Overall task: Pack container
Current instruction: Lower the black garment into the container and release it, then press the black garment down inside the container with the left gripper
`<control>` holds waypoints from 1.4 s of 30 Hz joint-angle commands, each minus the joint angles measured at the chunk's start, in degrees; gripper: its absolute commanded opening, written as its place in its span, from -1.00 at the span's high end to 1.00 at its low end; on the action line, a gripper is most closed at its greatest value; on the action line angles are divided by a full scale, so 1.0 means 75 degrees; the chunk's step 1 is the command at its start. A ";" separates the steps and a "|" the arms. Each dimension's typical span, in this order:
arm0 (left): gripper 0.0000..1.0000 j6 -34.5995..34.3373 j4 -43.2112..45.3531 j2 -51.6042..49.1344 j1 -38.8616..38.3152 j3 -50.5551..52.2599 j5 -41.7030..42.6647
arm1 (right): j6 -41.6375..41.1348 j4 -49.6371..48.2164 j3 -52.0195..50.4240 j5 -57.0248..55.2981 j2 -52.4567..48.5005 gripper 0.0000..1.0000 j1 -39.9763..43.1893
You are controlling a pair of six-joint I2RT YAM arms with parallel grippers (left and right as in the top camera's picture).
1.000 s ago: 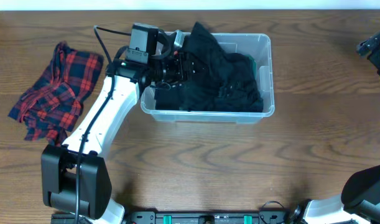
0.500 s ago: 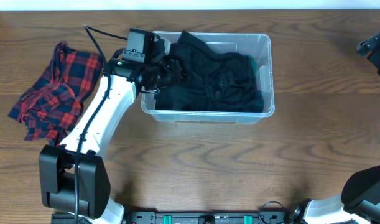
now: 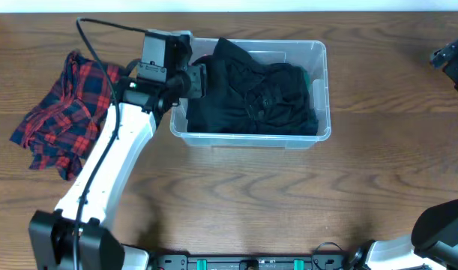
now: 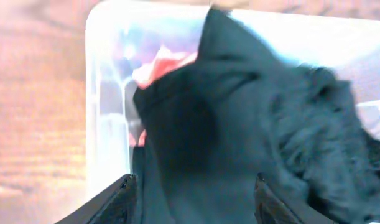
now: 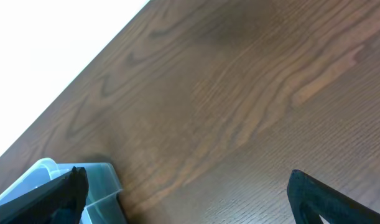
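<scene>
The container [image 3: 323, 69] is a clear plastic tub at the table's middle back, and a black garment [image 3: 251, 97] fills most of it. My left gripper [image 3: 199, 79] hovers at the tub's left rim with its jaws apart. In the left wrist view the left gripper [image 4: 194, 190] looks down on the black garment [image 4: 239, 124], which lies loose below the fingers [image 4: 124, 193]. A bit of red cloth [image 4: 168, 62] shows under it by the tub wall [image 4: 106, 93]. My right gripper [image 5: 186, 186] is open over bare wood, far right, with a corner of the container [image 5: 99, 183] in its view.
A red and navy plaid shirt [image 3: 64, 109] lies crumpled on the wooden table [image 3: 251, 195], left of the left arm. The right arm's dark parts [image 3: 450, 56] sit at the far right edge.
The left gripper has drawn back leftward from inside the tub to its left rim and its jaws have widened. The black garment has settled flatter in the tub. The right arm is still.
</scene>
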State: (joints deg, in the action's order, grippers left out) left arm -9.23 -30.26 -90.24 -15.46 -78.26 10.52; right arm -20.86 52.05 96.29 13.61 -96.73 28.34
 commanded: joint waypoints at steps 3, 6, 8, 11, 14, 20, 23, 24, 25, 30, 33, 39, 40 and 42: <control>-0.05 0.0350 0.0297 0.0178 -0.0557 -0.0085 -0.0221 | -0.0102 0.0015 0.0105 0.0012 0.0000 -0.98 0.0026; 0.22 0.0350 0.0493 0.0067 -0.0912 -0.0085 -0.0624 | -0.0102 0.0012 0.0105 0.0012 0.0000 -0.98 0.0026; 0.46 0.0347 0.0647 -0.0050 -0.1122 -0.0082 -0.0962 | -0.0102 0.0012 0.0105 0.0012 0.0000 -0.98 0.0026; 0.61 0.0350 0.0906 -0.0274 -0.1341 -0.0082 -0.1189 | -0.0102 0.0012 0.0105 0.0012 0.0000 -0.98 0.0026; 0.63 0.0347 0.1262 -0.0685 -0.1486 -0.0082 -0.1189 | -0.0102 0.0015 0.0105 0.0012 0.0000 -0.98 0.0026; 0.73 0.0347 0.1880 -0.1781 -0.1699 -0.0082 -0.1183 | -0.0102 0.0012 0.0105 0.0012 0.0000 -0.99 0.0026; 0.76 0.0347 0.1827 -0.2363 -0.1807 -0.0082 -0.1183 | -0.0102 0.0012 0.0105 0.0012 0.0000 -0.98 0.0026; 0.77 0.0347 0.1757 -0.2559 -0.1839 -0.0082 -0.1183 | -0.0102 0.0015 0.0105 0.0012 0.0000 -0.98 0.0026; 0.78 0.0347 0.1667 -0.2783 -0.1877 -0.0082 -0.1183 | -0.0105 0.0015 0.0105 0.0012 0.0000 -0.98 0.0026; 0.80 0.0344 0.1303 -0.3634 -0.1920 -0.0082 -0.1180 | -0.0102 0.0015 0.0105 0.0012 0.0000 -0.98 0.0026; 0.80 0.0344 0.1207 -0.3838 -0.1920 -0.0082 -0.1180 | -0.0105 0.0012 0.0105 0.0012 0.0000 -0.98 0.0026; 0.81 0.0347 0.1125 -0.3608 -0.1912 -0.0093 -0.1192 | -0.0102 0.0015 0.0105 0.0012 0.0000 -0.98 0.0026; 0.81 0.0344 0.1090 -0.3500 -0.1900 -0.0114 -0.1221 | -0.0102 0.0012 0.0105 0.0012 0.0000 -0.98 0.0026; 0.81 0.0344 0.0944 -0.3168 -0.1877 -0.0178 -0.1335 | -0.0102 0.0012 0.0105 0.0012 0.0000 -0.98 0.0026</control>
State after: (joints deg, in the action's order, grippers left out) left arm -7.20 -19.42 -113.38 -28.69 -81.80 0.58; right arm -20.86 52.05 96.29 13.63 -96.73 28.34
